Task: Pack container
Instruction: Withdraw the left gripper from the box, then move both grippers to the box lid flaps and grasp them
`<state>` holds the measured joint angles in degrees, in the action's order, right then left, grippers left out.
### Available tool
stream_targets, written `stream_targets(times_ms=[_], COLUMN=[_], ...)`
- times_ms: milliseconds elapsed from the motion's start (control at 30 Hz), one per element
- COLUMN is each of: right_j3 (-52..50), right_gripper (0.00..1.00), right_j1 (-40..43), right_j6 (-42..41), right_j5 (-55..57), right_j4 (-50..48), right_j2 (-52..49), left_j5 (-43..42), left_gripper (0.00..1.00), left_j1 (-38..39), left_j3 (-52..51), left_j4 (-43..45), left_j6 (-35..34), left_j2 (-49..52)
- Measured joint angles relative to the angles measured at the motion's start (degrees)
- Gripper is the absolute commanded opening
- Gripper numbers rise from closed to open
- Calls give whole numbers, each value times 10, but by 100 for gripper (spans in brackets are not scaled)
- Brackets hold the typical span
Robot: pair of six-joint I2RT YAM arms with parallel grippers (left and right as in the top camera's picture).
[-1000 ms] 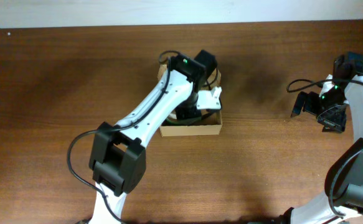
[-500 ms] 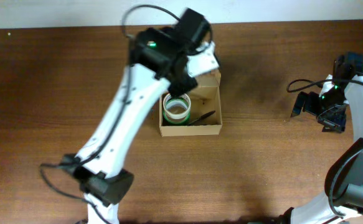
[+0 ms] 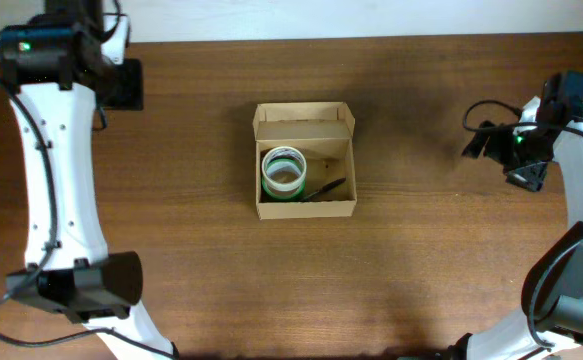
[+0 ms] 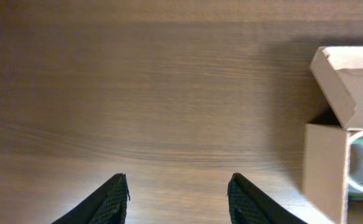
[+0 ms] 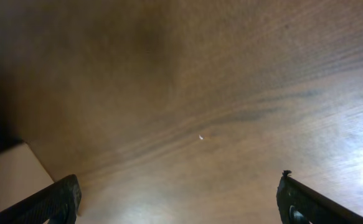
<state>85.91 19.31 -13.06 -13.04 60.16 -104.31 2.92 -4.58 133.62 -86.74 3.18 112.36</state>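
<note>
The container (image 3: 304, 206), a tan cardboard box, stands in the middle of the table with its flap lid (image 3: 304, 113) folded back on the far side. Inside it lie a green-and-white tape roll (image 3: 284, 172) and a thin black pen-like thing (image 3: 327, 187). My left gripper (image 3: 128, 85) hangs at the far back left, well away from the box, open and empty. In the left wrist view, bare wood shows between the left gripper's (image 4: 178, 180) jaws, with the container (image 4: 326, 165) at the right edge. My right gripper (image 3: 483, 147) is wide open over bare table at the right.
The wooden table (image 3: 171, 230) runs up to a pale wall strip (image 3: 371, 18) along the back. A black cable (image 3: 481, 120) loops near the right arm. A pale tan patch (image 5: 7, 180) shows at the lower left of the right wrist view; what it is I cannot tell.
The left arm has swung from over the container to the far back left corner, uncovering the tape roll and the black thing. The right gripper has shifted slightly toward the back.
</note>
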Motion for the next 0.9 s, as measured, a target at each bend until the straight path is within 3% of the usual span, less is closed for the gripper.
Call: stream_targets(times_ms=[167, 200, 233, 267, 333, 367, 400, 633, 900], right_j3=[0, 0, 0, 0, 0, 0, 0, 0, 0], right_gripper=[99, 86, 51, 29, 6, 4, 4, 4, 4], right_j1=[0, 0, 0, 0, -3, -4, -8, -56, -119], right_j6=[-24, -28, -33, -34, -38, -39, -41, -48, -58], right_j5=[-9, -14, -21, -30, -51, -63, -78, -158, -284], right_j4=[-32, -34, -35, -37, -44, -50, -53, -97, -170], right_j2=[0, 0, 0, 0, 0, 0, 0, -31, -135], left_j5=[-101, -118, -137, -158, -204, -223, -250, -350, -422], left_gripper=[44, 38, 35, 29, 10, 3, 2, 2, 2], left_j1=[-33, -35, -35, -35, -33, -32, -29, -21, 6], left_j3=[-52, -64, -78, -90, -113, -123, -139, -191, -198], left_j4=[37, 45, 55, 63, 98, 113, 135, 213, 242], left_j6=[-12, -13, -11, -9, 4, 8, 12, 17, 17], left_j2=[45, 53, 63, 72, 85, 92, 101, 147, 223])
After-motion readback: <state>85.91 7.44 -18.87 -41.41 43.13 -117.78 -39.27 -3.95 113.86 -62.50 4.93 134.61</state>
